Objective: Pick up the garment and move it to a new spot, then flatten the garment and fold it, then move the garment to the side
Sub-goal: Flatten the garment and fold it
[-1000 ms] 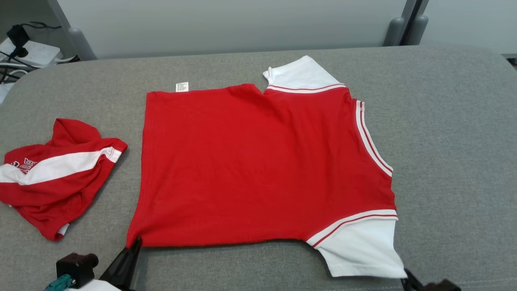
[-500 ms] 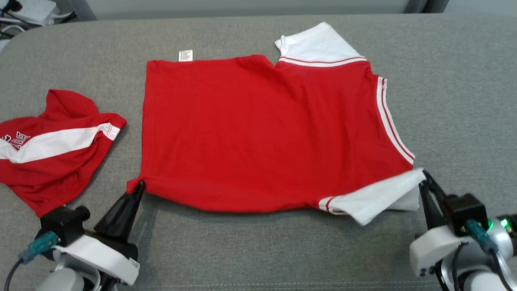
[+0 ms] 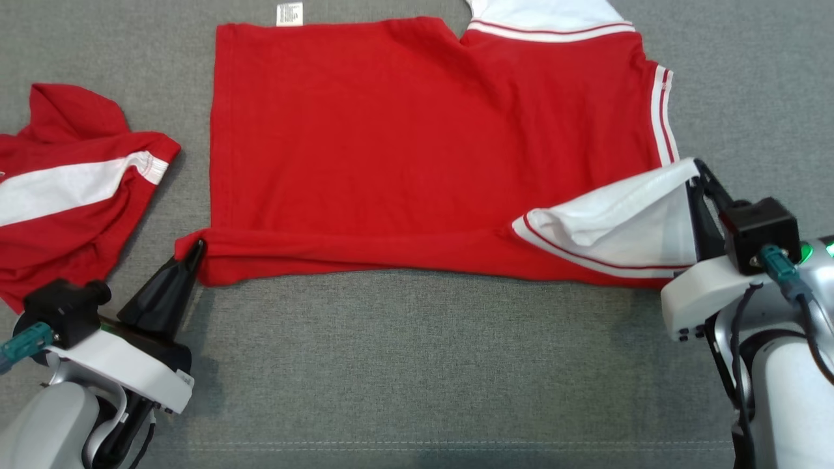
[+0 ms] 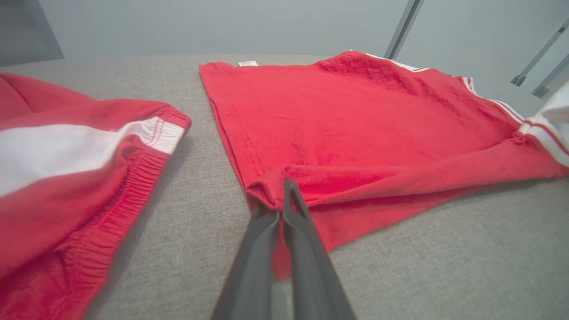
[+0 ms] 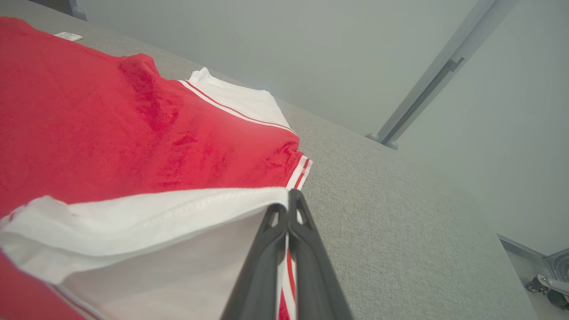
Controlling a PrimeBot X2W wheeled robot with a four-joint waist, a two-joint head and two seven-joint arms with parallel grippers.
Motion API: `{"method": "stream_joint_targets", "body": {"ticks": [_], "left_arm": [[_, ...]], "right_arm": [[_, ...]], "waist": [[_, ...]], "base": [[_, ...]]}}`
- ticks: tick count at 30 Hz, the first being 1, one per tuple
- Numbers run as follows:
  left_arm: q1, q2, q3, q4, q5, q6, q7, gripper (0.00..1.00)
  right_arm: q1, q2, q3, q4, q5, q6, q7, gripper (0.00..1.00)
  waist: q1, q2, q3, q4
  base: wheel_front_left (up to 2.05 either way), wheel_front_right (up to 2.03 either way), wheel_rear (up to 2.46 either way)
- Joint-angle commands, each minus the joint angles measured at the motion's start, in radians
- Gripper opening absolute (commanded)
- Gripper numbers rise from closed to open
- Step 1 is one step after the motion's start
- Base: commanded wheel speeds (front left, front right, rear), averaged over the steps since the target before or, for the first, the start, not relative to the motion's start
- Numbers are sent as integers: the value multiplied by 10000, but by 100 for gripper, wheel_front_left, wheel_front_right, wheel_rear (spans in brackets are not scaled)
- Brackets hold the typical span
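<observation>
Right now my left gripper (image 3: 196, 250) is pressed together on the near hem corner of the red garment (image 3: 423, 130), and in the left wrist view the cloth bunches into a small fold just at my fingertips. My right gripper (image 3: 696, 167) is likewise closed, pinching the edge of the near white sleeve (image 3: 619, 218), which it holds up off the grey surface (image 3: 423, 365) and turns over toward the red body. Between the two grippers the near edge of the garment runs as a long rolled fold, raised a little, with shadow under it. The rest of the garment spreads flat ahead of both grippers, away from me. The far white sleeve (image 3: 547, 14) lies flat well ahead of my right gripper, and a striped red and white trim band (image 3: 663, 117) runs along the edge just beyond that gripper's tips. A small white label (image 3: 289, 13) sticks out at the far hem corner, straight ahead of my left gripper and well apart from it. To the outer side of my left gripper sits a second crumpled piece of clothing (image 3: 65, 195), red with a white band across it. It is near the gripper but not touching it, and a strip of bare surface separates it from the garment I hold.
</observation>
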Motion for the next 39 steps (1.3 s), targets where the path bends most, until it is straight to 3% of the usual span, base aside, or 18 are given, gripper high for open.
{"method": "stream_joint_targets", "body": {"ticks": [1, 11, 36, 37, 38, 39], "left_arm": [[-557, 550, 332, -183, -66, 2, -59, 0], [-1151, 948, -17, -579, -204, 2, -59, 0], [-1798, 1024, -313, -1447, -118, 2, -59, 0], [-1828, 1037, -351, -1483, -98, 2, -59, 13], [-1845, 1020, -328, -1531, -116, 2, -59, 44], [-1854, 998, -291, -1611, -141, 2, -59, 100]], "right_arm": [[-418, -70, 236, -379, -17, 29, 128, 0], [-1352, -70, 103, -698, -89, 29, 431, 0], [-2781, -70, 115, -680, -500, 29, 1328, 0], [-2776, -70, 80, -621, -424, 29, 1316, 16], [-2779, -70, 40, -552, -397, 29, 1286, 44], [-2754, -70, 1, -509, -329, 29, 1261, 81]], "waist": [[0, 0, 330, 9], [0, 0, 1032, 135], [0, 0, 1650, 506], [0, 0, 1674, 505], [0, 0, 1693, 503], [0, 0, 1702, 502]], "base": [[0, 0, 0], [0, 0, 0], [0, 0, 0], [0, 0, 0], [0, 0, 0], [0, 0, 0]]}}
